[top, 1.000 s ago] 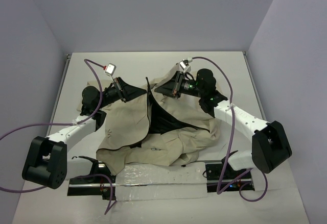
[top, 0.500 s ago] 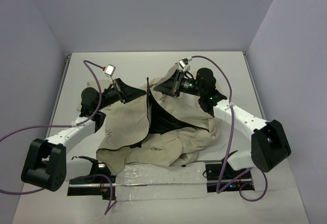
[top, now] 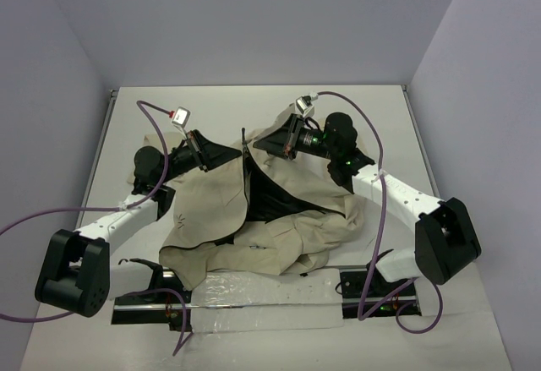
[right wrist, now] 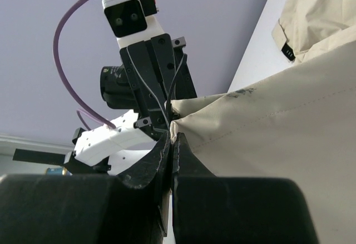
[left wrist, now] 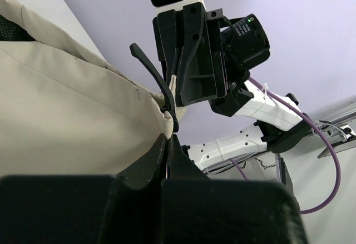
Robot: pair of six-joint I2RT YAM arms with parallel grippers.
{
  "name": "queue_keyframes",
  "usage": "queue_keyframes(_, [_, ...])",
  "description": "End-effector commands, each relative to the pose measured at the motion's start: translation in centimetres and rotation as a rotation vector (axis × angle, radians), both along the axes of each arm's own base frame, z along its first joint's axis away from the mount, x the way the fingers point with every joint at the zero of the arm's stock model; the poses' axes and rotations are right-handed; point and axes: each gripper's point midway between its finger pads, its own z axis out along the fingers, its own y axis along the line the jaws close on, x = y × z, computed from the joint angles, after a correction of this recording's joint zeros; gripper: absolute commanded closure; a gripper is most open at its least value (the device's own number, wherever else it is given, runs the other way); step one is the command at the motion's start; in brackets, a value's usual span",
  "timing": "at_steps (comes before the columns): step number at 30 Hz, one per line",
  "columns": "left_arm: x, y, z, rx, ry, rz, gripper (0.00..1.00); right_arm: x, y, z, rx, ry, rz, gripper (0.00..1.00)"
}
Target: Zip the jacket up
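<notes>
Jacket (top: pixel 211 206) lies rumpled; left pincer (left wrist: pixel 168 138) and right pincer (right wrist: pixel 172 137) each clamp its fabric edge.

Arms (top: pixel 114 217): white shells, black joints
Cables (top: pixel 157 130): purple, looping behind the jaws
Left gripper (left wrist: pixel 167 139), right gripper (right wrist: pixel 171 138): black
</notes>
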Motion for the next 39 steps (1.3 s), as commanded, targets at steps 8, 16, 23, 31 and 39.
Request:
queue_keyframes(8, [-1.5,-0.5,1.4,-0.038,-0.082,-0.025,1.0,2.0,-0.9,5.3,0.099,-0.118,-0.18,1.0])
queue_keyframes(16, [-1.5,-1.0,1.0,-0.037,-0.07,-0.037,1.0,2.1,-1.2,6.1,0.157,-0.112,-0.22,1.0])
queue_keyframes(23, [-1.3,-0.9,0.2,-0.012,-0.055,-0.02,1.0,2.0,-1.7,7.8,0.202,-0.134,-0.222,1.0])
queue_keyframes(31, [-1.1,-1.0,-0.5,0.008,-0.037,-0.009,1.0,1.5,-2.5,8.2,0.226,-0.137,-0.221,1.0])
queue_keyframes(39, [-1.2,-1.2,-0.1,0.011,-0.047,-0.025,1.0,2.1,-2.4,7.9,0.216,-0.129,-0.237,1.0])
